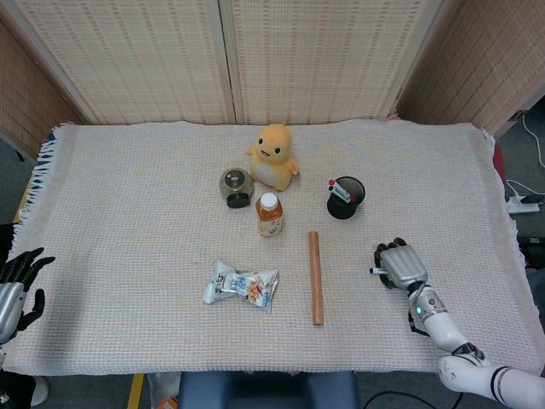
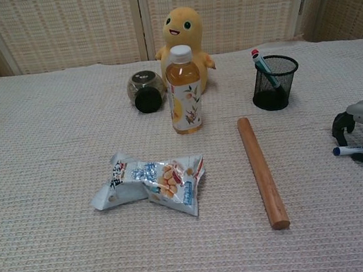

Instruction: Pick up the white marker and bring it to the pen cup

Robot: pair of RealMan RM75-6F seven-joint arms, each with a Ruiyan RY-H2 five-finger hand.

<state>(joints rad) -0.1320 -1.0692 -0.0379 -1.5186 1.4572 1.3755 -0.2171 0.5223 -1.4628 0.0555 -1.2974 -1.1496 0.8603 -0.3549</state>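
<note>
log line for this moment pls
phase: grasping | right hand over white marker, fingers curled around it, marker low at cloth | left hand idle | pen cup not reached

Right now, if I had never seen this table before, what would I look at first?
Probably the yellow plush toy smiling at the far middle of the table, with the tea bottle standing just in front of it. Next, the right hand near the table's right edge, its dark fingers curled over a white marker, though the views do not show whether it is gripped. The black mesh pen cup stands further back.
</note>
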